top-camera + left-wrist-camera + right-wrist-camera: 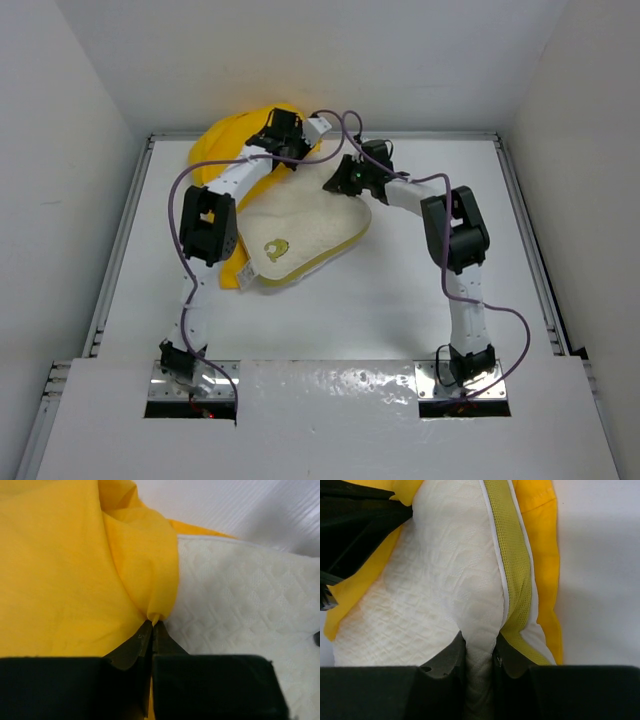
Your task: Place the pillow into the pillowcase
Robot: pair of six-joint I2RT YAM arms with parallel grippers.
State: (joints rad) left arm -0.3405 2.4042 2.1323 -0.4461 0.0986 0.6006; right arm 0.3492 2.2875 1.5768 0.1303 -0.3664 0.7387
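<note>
The cream-white pillow point(300, 232) lies in the middle of the table, its small yellow emblem toward the front. The bright yellow pillowcase point(225, 142) is bunched behind and under it at the back left. My left gripper point(152, 623) is shut on a pinched fold of the pillowcase point(60, 570), right beside the quilted pillow point(240, 610). My right gripper point(480, 642) is shut on a corner of the pillow point(445, 575), next to its yellow-green edge band point(515, 560). Yellow pillowcase fabric point(542, 540) shows beneath that edge.
White walls enclose the table point(420, 300) on the left, back and right, with metal rails point(530, 250) along the sides. Purple cables point(180, 210) loop off both arms. In the right wrist view the black left arm point(360, 525) sits at the upper left.
</note>
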